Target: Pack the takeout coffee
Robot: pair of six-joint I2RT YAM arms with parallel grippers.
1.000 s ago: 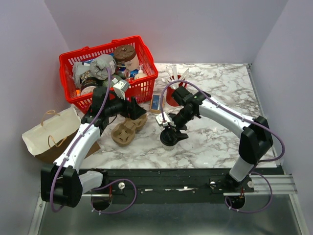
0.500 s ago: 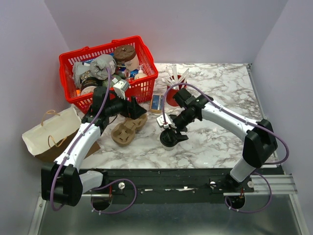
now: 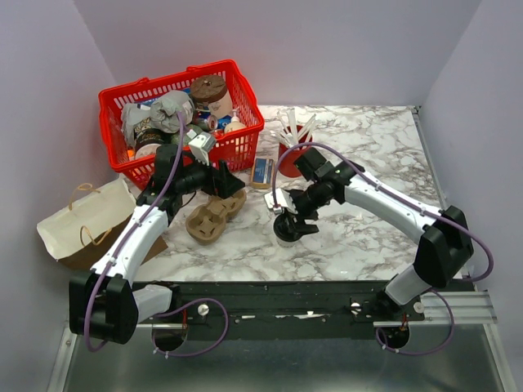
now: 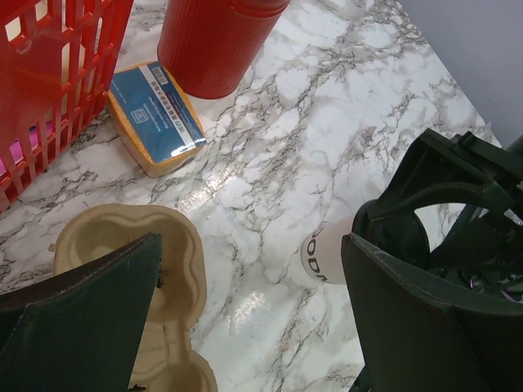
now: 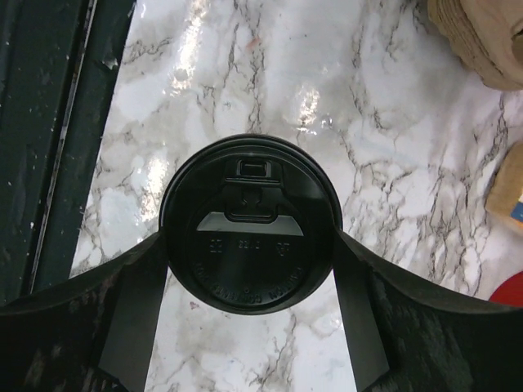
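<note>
The takeout coffee [image 3: 292,227] stands upright on the marble table, right of centre. In the right wrist view its round black lid [image 5: 249,224] fills the space between my right gripper's [image 5: 249,249] fingers, and both fingers touch the lid's rim. My right gripper [image 3: 292,217] is shut on the cup from above. The cup's cream-white side [image 4: 325,255] shows in the left wrist view. My left gripper [image 3: 221,186] hangs open and empty above the moulded cup carrier [image 3: 214,216], well left of the cup.
A red basket [image 3: 163,82] full of packed items stands at the back left. A brown paper bag [image 3: 86,216] lies at the left edge. A red cup with white cutlery [image 3: 290,151] and a blue-and-yellow packet [image 3: 261,171] sit just behind the coffee.
My right gripper's fingers have narrowed onto the lid. The right arm and the cup have shifted slightly to the right. The left arm has not moved.
</note>
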